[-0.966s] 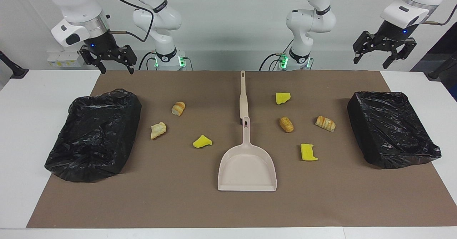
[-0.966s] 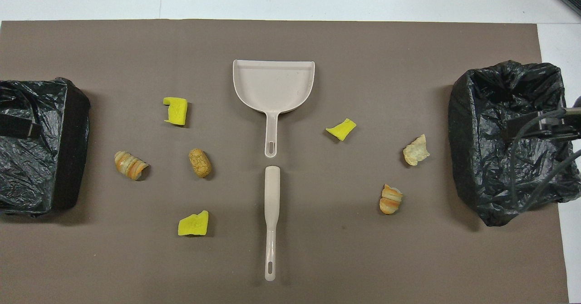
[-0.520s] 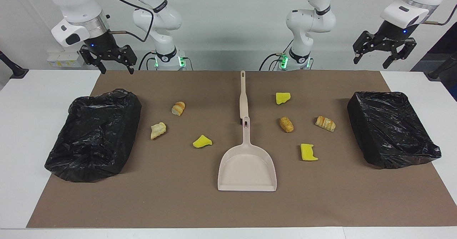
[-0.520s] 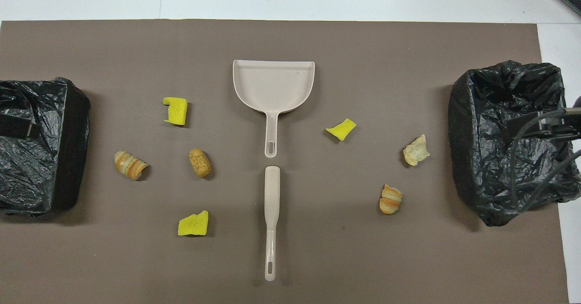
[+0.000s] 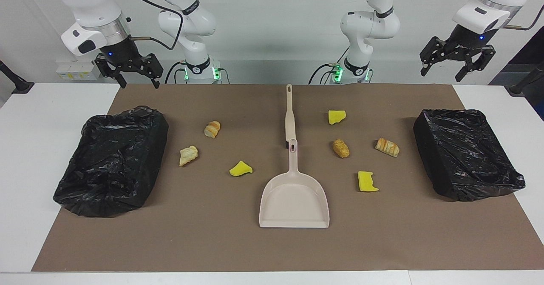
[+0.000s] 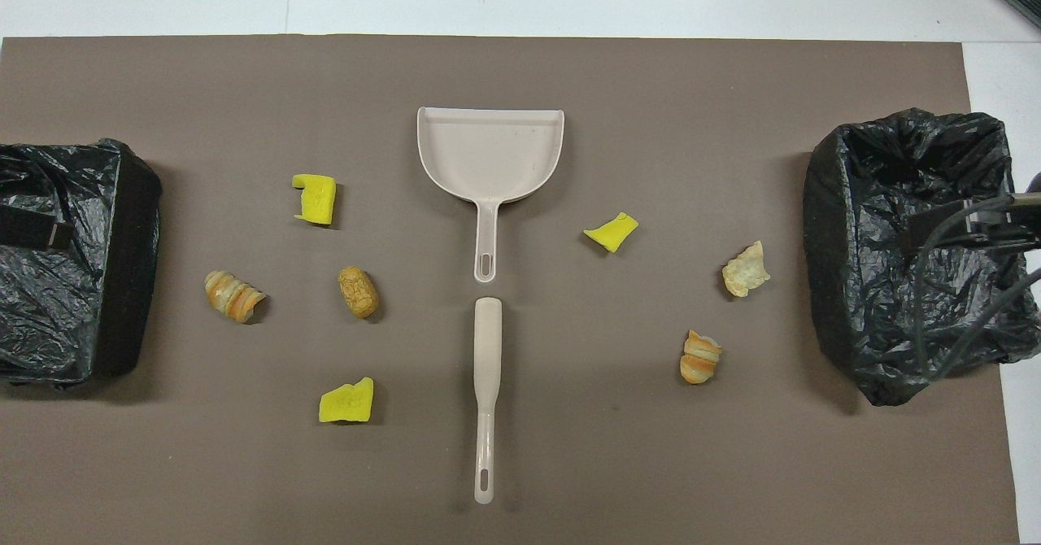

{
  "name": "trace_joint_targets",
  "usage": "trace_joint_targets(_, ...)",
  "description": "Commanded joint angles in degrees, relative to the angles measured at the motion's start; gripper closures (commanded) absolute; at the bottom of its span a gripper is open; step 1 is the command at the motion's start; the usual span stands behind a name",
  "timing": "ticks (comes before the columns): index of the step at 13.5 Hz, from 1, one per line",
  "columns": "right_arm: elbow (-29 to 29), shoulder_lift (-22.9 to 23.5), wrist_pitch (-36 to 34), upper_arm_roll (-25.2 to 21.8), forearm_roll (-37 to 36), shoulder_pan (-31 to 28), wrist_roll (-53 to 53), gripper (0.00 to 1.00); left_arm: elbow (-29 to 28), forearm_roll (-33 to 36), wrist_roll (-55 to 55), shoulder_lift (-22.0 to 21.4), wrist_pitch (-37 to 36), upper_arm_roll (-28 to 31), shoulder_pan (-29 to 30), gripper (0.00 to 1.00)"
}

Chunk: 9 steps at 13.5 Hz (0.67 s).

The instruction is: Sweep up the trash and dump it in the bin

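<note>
Nearest the robots, both arms wait raised above the bins; the right gripper hangs high over its own bin, fingers spread and holding nothing; the left gripper hangs high over the other bin, fingers likewise spread and empty; in the overhead view only dark, blurred parts of the arms cut in at the side edges, and the grippers themselves are hard to make out there; next comes the brush, lying flat with its thin handle end toward the robots, its bristles not discernible; around it the trash is scattered on the mat in seven small pieces; toward the left arm's end lie a yellow sponge, a brown crusty bit, a striped tan bit and a second sponge; toward the right arm's end lie a tan roll, a pale torn bit and a yellow wedge; farther out, just past the brush, the dustpan lies open side up, handle toward the brush; at the mat's ends sit two bins lined with black bags, the right bin and the left bin, the latter cut off by the overhead view's edge.
</note>
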Motion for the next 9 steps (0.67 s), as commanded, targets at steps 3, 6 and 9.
trace_joint_targets(3,-0.9,-1.0,0.6,0.2,1.0,-0.6,-1.2,0.0,-1.2,0.5,0.8,-1.2,-0.2,0.0,0.1,0.0)
trace_joint_targets(6,-0.9,-1.0,0.6,0.2,1.0,-0.6,-1.2,0.0,-1.3,0.5,0.8,-1.3,-0.3,0.0,0.1,0.0)
trace_joint_targets(9,-0.9,-1.0,0.6,0.2,1.0,-0.6,-1.2,0.0,-3.0,0.5,0.6,-2.3,0.0,0.0,0.0,0.0)
